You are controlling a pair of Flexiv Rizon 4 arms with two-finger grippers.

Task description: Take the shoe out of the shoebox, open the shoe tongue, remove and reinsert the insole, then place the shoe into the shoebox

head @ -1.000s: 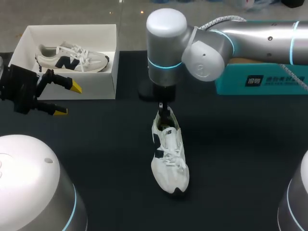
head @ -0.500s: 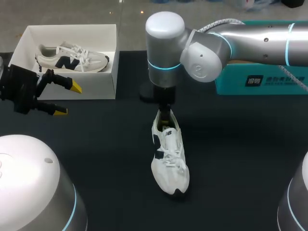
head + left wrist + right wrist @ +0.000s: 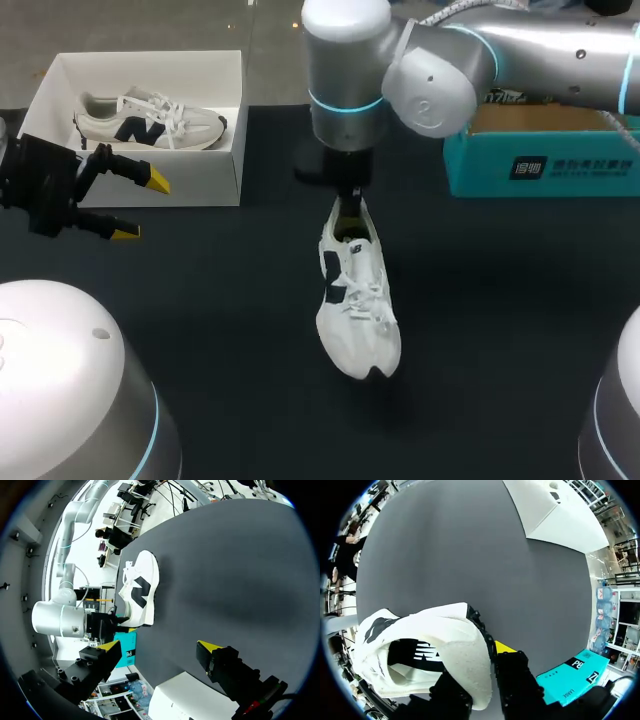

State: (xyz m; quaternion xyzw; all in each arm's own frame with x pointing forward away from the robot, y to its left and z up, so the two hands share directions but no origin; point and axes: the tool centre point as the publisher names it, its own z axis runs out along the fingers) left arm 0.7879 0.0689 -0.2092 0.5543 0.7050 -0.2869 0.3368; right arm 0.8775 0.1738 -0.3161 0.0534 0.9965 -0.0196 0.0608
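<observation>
From above, the right gripper [image 3: 350,205] clamps the heel of the white sneaker [image 3: 358,305] over the dark table [image 3: 500,330], right of the white shoebox [image 3: 200,180]; the left gripper [image 3: 142,207] hangs spread and empty beside that box. Left wrist view: its fingers [image 3: 220,661] stand wide apart, with the white sneaker [image 3: 140,592] well ahead. Right wrist view: the heel is pinched between both fingers [image 3: 515,675].

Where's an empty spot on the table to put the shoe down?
Bare table lies right of the shoe, in front of the teal box, and left of it, past the left hand. It's mostly clear around the white shoebox.
</observation>
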